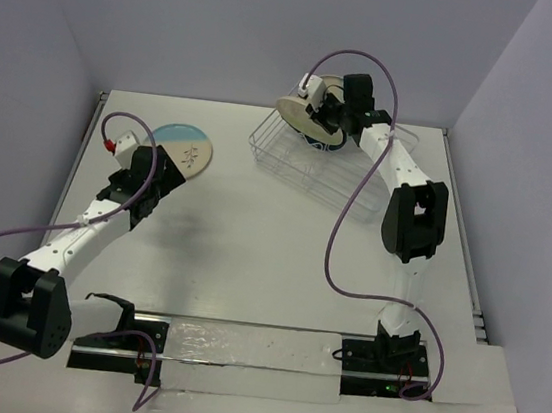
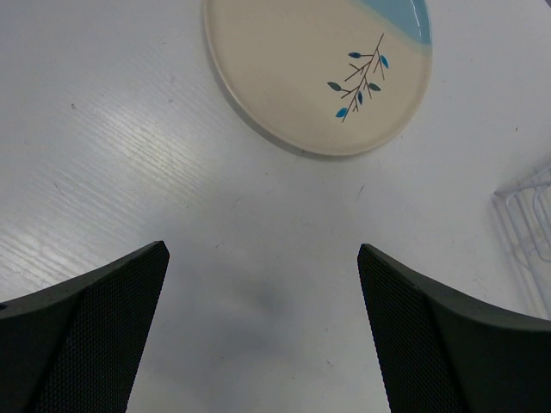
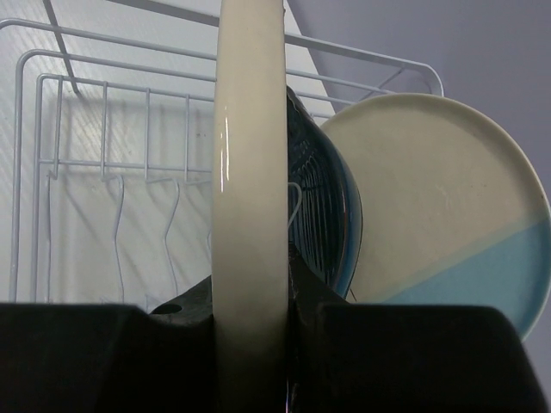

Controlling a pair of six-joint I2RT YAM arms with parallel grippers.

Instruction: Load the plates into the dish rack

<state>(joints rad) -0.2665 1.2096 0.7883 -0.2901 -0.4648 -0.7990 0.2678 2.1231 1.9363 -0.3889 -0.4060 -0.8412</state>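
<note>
Plate in the grip on the right side: the right tool is pinched tight on the rim of the plain cream plate, which stands on edge and upright between the fingers. That plate hangs over the far left corner of the dish rack, which sits at the far right of the desk. Whether its lower edge touches the wire, I cannot tell. Tucked just beside it, on its right, is the dark blue plate, standing among the prongs. On that one's other side leans the cream-and-blue plate, also inside the rack. The row of prongs to the left of the held plate shows only wire.

Over on the far left, the left tool hovers above bare desk with its jaws spread wide and nothing between them. The sprig plate lies flat on the desk just beyond its fingertips, on the far side and clear of both fingers, cream half nearest the tool, blue half farthest. That plate sits well apart from the rack.
</note>
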